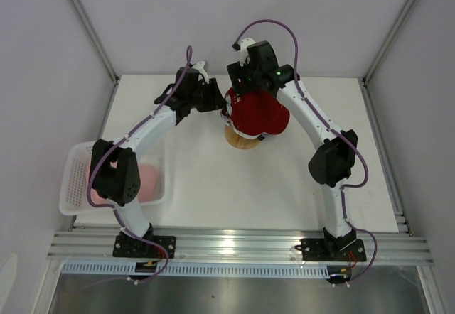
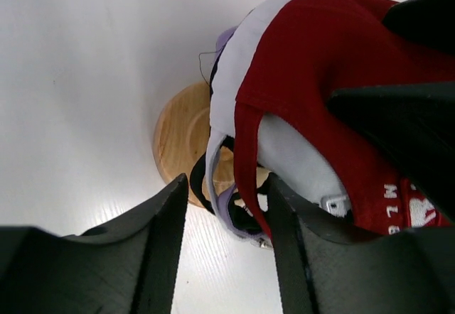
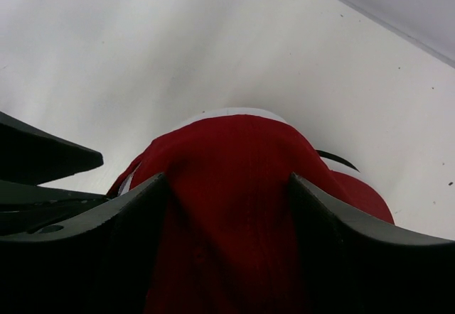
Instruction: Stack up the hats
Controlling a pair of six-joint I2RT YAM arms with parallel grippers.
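A red hat tops a stack on the round wooden stand at the table's far middle. In the left wrist view a white hat and a lavender hat show under the red hat. My right gripper comes from above, and the red crown bunches between its fingers. At the stack's left side, my left gripper stands open around the hats' lower rims and straps, the red rim against its right finger. A pink hat lies in the basket.
A white mesh basket sits at the table's left edge beside the left arm. Bare white tabletop lies in front of the wooden stand. Grey walls and metal posts close in the back and sides.
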